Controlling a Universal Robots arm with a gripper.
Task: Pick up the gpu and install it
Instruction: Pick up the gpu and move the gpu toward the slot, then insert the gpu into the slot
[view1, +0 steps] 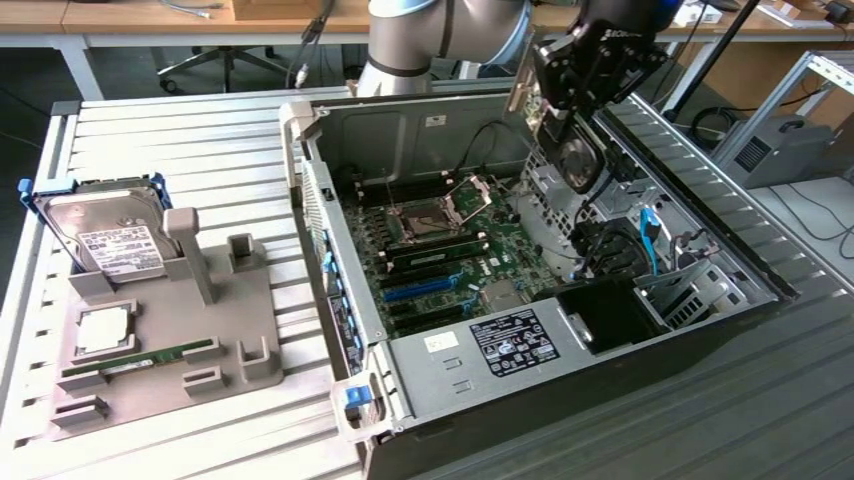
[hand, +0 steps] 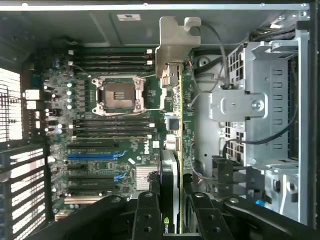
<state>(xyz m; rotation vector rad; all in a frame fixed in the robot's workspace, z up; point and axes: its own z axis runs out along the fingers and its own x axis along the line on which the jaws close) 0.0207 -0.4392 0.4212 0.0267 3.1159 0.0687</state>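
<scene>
The gpu (view1: 574, 155) (hand: 170, 172) hangs edge-down above the open computer case (view1: 747, 265), over its motherboard (hand: 120, 145), clamped between the gripper's (view1: 563, 122) (hand: 175, 212) narrowed jaws. The drive cage (hand: 255, 105) and black cables (hand: 220, 55) are just beside it. The hard drive (view1: 114, 240) lies well apart.

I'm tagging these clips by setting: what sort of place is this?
Probably a robotics lab or workshop: a gripper holds the gpu over an open computer case on a slatted metal table, with workbenches and an office chair behind.
</scene>
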